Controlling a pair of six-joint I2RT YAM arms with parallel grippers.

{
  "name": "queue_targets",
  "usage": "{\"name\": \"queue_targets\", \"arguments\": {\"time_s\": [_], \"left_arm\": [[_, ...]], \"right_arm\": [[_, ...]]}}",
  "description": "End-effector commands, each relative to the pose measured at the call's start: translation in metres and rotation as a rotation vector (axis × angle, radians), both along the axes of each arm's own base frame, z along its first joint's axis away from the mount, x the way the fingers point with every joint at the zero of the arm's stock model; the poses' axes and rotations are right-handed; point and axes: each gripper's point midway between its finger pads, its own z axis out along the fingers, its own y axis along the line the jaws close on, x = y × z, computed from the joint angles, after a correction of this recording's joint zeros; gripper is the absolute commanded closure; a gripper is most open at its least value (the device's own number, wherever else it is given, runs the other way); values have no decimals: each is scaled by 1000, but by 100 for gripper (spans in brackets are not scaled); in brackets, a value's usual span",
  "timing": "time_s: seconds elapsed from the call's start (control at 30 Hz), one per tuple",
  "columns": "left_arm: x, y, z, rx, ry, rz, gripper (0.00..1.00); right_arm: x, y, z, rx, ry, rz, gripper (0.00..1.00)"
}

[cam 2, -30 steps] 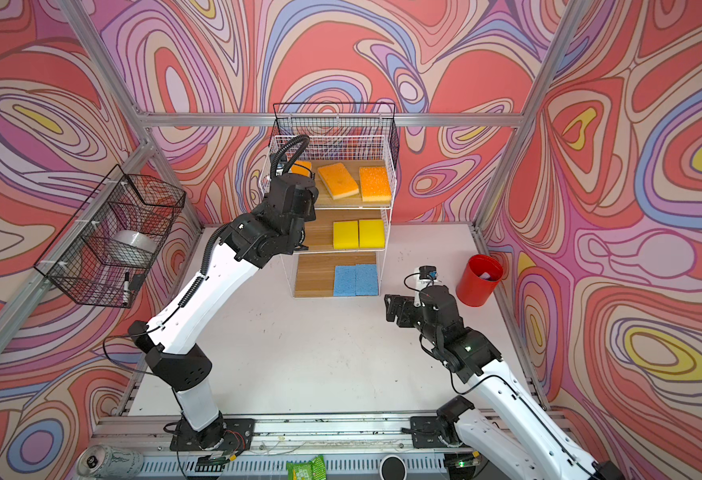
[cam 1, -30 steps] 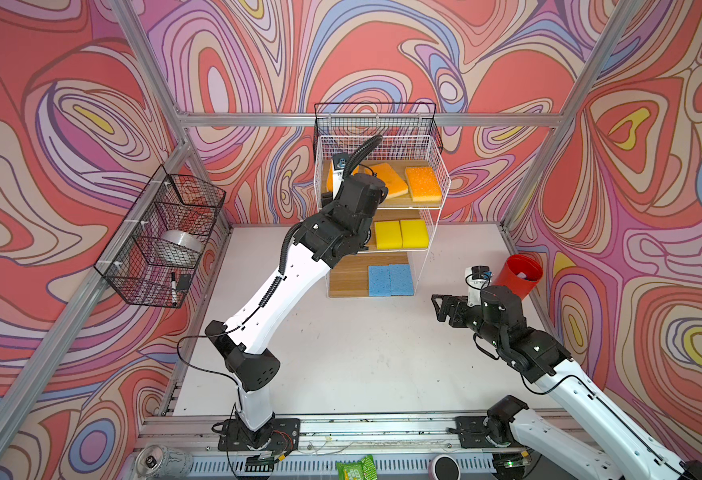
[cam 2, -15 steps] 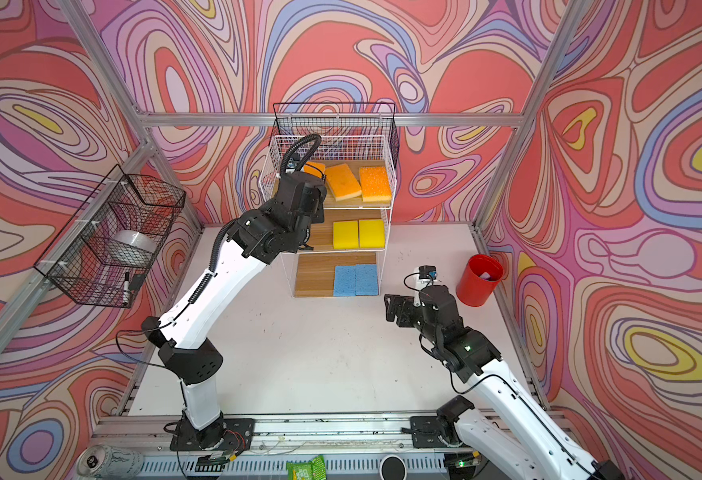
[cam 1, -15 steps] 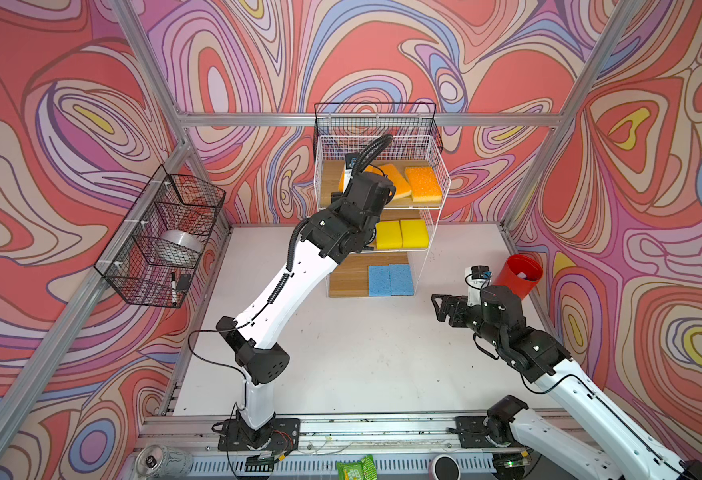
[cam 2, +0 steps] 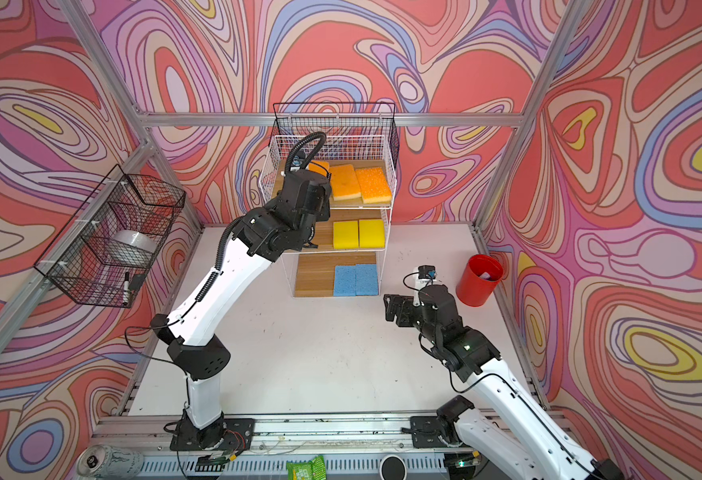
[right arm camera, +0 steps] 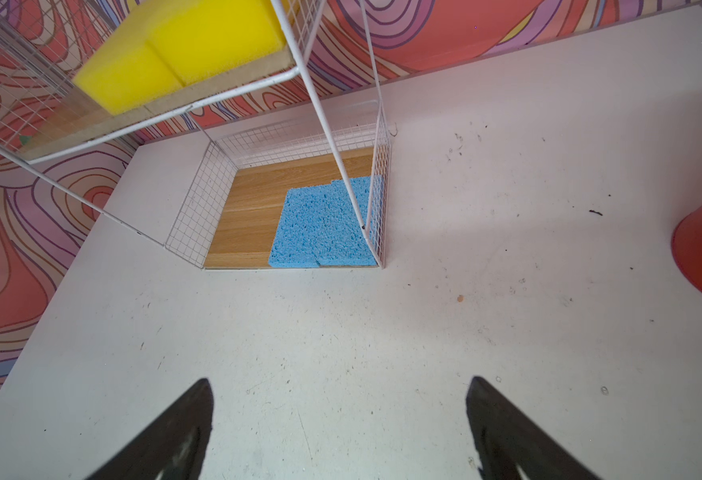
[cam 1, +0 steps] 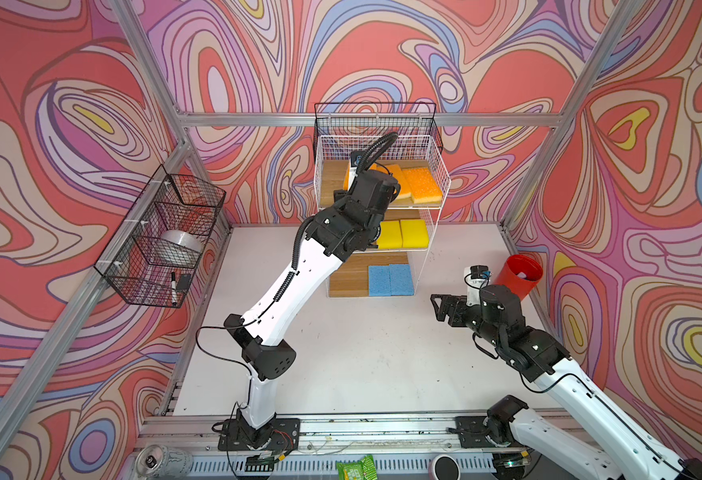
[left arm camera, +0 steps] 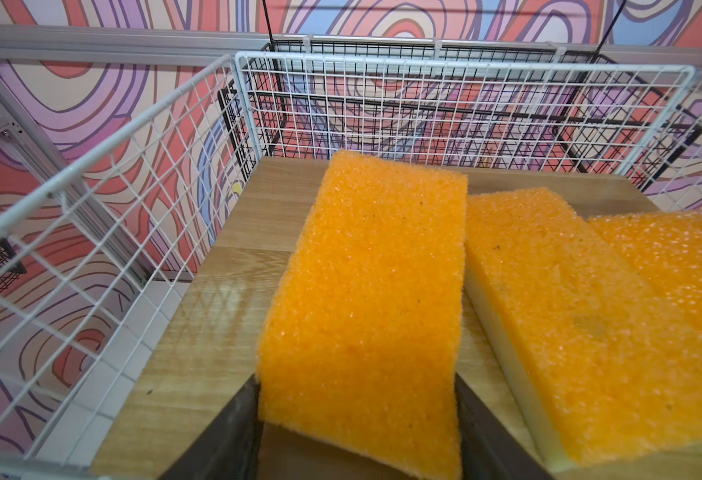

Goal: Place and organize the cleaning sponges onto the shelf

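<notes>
**Desk:** Where's your left arm?

**Me:** I've got it reaching into the top tier of the shelf (cam 1: 436, 166). On my left wrist feed, the left gripper (left arm camera: 355, 376) has an orange sponge (left arm camera: 366, 311) lying between its jaws, scrubby side up, with one dark finger at each long edge.

**Desk:** Pinching it, or slack?

**Me:** I can't tell from here. The fingers sit right at the edges, but I can't see whether they press. The sponge looks tilted over the top board (left arm camera: 216, 299), with its near end up off the wood.

**Desk:** And the rest of them?

**Me:** A second orange sponge (left arm camera: 569, 332) is just beside it, skewed, with its pale side showing. A third orange sponge (left arm camera: 681, 257) touches that one, over by the wire wall. In both top views I see the yellow sponges (cam 1: 402, 233) side by side on the middle tier. The blue sponges (cam 1: 391, 279) are side by side on the bottom tier. Both pairs sit toward the right end.

**Desk:** Right arm?

**Me:** The right gripper (right arm camera: 339, 380) hangs over bare table (right arm camera: 341, 324), jaws spread wide, nothing between them. It's out in front of the shelf and apart from it, with the red cup (cam 1: 517, 276) near it on the right
</notes>
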Motion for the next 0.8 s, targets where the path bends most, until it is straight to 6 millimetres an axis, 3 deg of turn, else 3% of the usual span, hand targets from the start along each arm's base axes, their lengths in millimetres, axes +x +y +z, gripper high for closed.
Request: {"name": "queue_targets", "arguments": {"time_s": [0.0,0.27,0.6,0.77], "left_arm": [[-7,22,11,17,-12,55,34],[-17,40,24,-12,-56,101,36],[-19,32,33,-209,-83,-17,39],[-27,50,35,-162,-81,39,41]], "right_arm": [[1,0,1,7,-15,0,2],[2,0,0,5,-12,0,1],[-1,0,2,13,-7,2,2],[-1,0,3,14,-9,3,2]]}}
